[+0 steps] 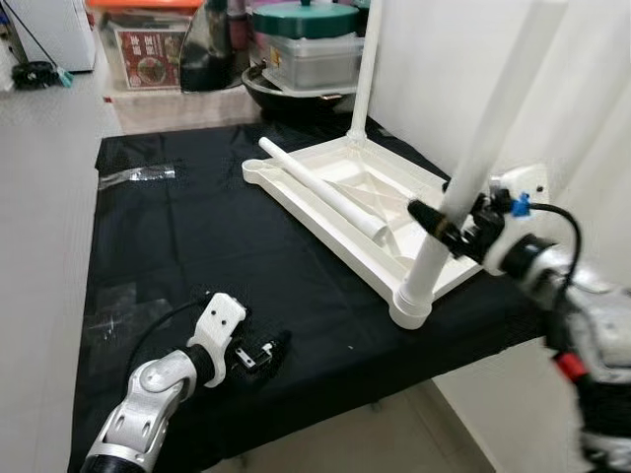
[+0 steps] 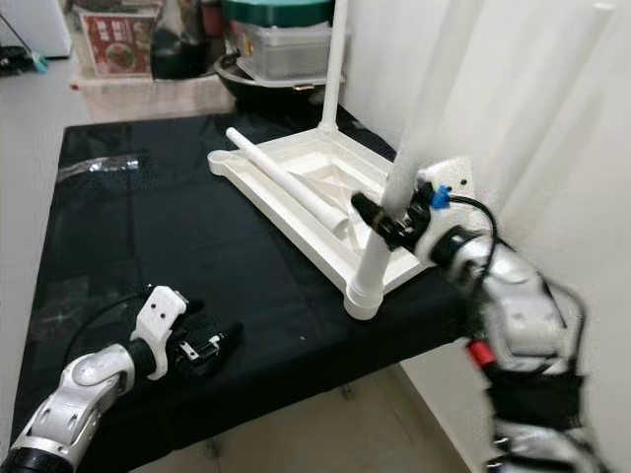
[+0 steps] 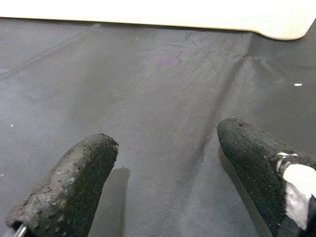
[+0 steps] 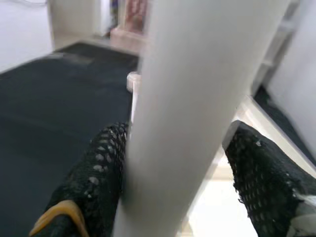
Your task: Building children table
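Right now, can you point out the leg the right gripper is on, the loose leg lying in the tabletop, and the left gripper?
upright white table leg (image 1: 434, 258), left eye view, lower shaft.
loose white table leg (image 1: 320, 187), left eye view, mid-shaft.
left gripper (image 3: 165, 170), left wrist view, midway between fingertips.

Black cloth covers tabletop, wrinkled, small white specks on it. Clear plastic wrapper lies near far left edge of cloth. White wall runs along right side. Pale floor on left and below near edge. Beyond far edge: grey lidded bin with green top, red-printed box, dark bag, white appliance in far left corner. Light bright, even.
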You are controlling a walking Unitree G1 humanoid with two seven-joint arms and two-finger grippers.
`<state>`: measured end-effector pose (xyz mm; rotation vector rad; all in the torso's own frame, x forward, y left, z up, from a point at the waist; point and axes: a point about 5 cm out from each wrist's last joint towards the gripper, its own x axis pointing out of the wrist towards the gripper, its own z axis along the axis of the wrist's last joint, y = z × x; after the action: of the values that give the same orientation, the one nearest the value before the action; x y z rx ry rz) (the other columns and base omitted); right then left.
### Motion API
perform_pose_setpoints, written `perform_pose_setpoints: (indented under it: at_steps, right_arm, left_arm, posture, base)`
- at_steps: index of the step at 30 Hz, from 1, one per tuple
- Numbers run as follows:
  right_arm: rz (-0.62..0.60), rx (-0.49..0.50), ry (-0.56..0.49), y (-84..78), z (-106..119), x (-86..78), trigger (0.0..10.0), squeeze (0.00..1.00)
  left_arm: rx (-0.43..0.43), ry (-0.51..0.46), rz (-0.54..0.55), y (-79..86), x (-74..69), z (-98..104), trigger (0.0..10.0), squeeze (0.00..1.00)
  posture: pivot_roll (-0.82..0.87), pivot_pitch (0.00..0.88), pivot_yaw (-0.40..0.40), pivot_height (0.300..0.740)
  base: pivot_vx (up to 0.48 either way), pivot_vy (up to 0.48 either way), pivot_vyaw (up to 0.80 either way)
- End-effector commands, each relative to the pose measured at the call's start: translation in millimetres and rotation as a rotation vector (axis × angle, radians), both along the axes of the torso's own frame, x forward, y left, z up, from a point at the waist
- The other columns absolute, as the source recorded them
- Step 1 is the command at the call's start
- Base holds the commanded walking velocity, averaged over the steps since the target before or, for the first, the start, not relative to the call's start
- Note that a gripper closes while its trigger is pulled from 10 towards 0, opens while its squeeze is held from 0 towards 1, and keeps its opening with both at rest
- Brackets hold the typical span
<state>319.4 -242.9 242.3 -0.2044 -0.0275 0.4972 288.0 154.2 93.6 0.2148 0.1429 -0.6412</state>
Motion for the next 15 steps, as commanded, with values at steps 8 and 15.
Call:
perform_pose_setpoints:
  at_steps: [8,15]
  right_arm:
    - [-0.030,0.024,0.039,-24.6,7,23.8,9.8,0.00]
    - [-0.049,0.074,0.009,-27.9,8,28.7,0.0,0.00]
  left_arm:
    - [0.009,0.005,-0.016,-2.0,1.0,-1,10.0,0.00]
    - [0.008,0.006,-0.011,-1.7,-1.7,-2,10.0,0.00]
  posture:
    - [-0.02,0.000,-0.085,0.740]
    - [-0.01,0.000,-0.091,0.740]
  base:
    - [0.000,0.000,0.00]
    - [0.000,0.000,0.00]
